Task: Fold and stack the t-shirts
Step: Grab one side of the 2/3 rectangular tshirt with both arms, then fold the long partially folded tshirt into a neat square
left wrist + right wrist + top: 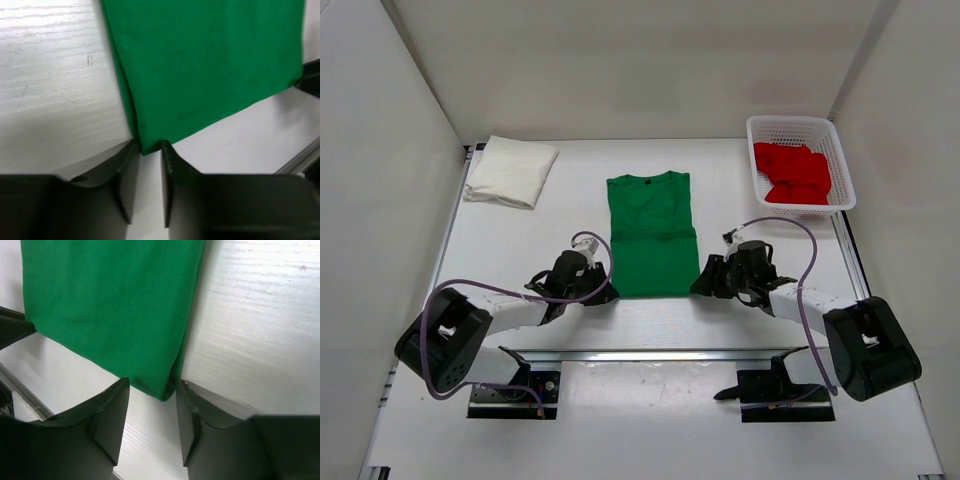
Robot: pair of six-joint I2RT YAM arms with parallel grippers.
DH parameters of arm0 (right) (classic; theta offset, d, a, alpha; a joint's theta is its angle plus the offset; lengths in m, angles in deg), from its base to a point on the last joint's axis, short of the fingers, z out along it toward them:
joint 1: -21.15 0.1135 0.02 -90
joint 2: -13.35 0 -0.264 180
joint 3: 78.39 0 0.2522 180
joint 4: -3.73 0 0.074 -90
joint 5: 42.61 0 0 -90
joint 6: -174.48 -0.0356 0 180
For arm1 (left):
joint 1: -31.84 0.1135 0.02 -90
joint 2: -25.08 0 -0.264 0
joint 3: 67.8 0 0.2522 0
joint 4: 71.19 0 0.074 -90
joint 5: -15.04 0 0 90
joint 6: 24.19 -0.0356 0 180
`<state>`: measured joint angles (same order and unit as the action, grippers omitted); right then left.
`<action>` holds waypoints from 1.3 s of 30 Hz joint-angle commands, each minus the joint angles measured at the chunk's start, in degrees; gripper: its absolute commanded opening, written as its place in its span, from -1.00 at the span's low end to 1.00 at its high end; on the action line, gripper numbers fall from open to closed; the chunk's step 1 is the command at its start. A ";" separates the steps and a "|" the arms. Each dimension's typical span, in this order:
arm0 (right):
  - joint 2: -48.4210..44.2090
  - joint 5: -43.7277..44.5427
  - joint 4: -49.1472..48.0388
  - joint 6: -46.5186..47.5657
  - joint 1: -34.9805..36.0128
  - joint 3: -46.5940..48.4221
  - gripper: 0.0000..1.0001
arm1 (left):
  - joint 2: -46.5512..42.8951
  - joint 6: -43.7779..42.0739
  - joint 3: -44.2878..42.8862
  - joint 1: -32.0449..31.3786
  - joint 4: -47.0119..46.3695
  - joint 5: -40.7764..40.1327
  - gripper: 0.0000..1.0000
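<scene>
Top external view: the green shirt (pixel 650 240) lies flat in the middle of the table (pixel 520 240), collar at the far end and sleeves folded in, so it forms a long rectangle. The white shirt (pixel 510 170) sits folded at the far left corner. The red shirt (pixel 792 172) is bunched inside the basket (pixel 790 122) at the far right.

Both arms reach in low toward the green shirt's near edge. The left gripper (pixel 603 293) is at its near left corner and the right gripper (pixel 704 284) at its near right corner.

In the left wrist view the left gripper (pixel 148 145) has its jaws a narrow gap apart. The shirt's corner pokes in between the fingertips (pixel 172 170), with bare table visible in the rest of the gap, and nothing is clamped.

In the right wrist view the right gripper (pixel 151 385) is spread wider. The other corner lies between its fingers (pixel 112 410), and the cloth is not pinched.
</scene>
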<state>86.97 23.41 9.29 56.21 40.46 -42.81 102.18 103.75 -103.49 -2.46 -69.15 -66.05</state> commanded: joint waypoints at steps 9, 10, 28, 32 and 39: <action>-0.40 0.69 -1.39 -0.29 0.37 -1.26 -1.00 | -0.28 -0.05 0.31 -0.68 5.57 -1.09 -1.00; -0.85 1.39 -0.15 0.14 0.99 -1.08 -0.99 | -1.59 -0.31 0.57 -1.11 6.97 -1.43 -1.00; -15.56 6.70 21.83 0.56 8.49 14.08 -1.00 | -20.97 -2.85 -16.52 0.44 32.48 0.85 -1.00; -1.25 3.69 19.64 4.01 1.44 27.37 -1.00 | -8.57 -5.67 -29.71 6.78 28.78 2.52 -1.00; 26.29 -2.46 18.05 5.95 -6.57 54.26 -1.00 | 14.90 -6.21 -46.79 15.14 24.47 -0.73 -1.00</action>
<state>105.25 25.13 28.91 60.17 35.50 3.97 112.39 98.79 -145.52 10.34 -43.67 -64.78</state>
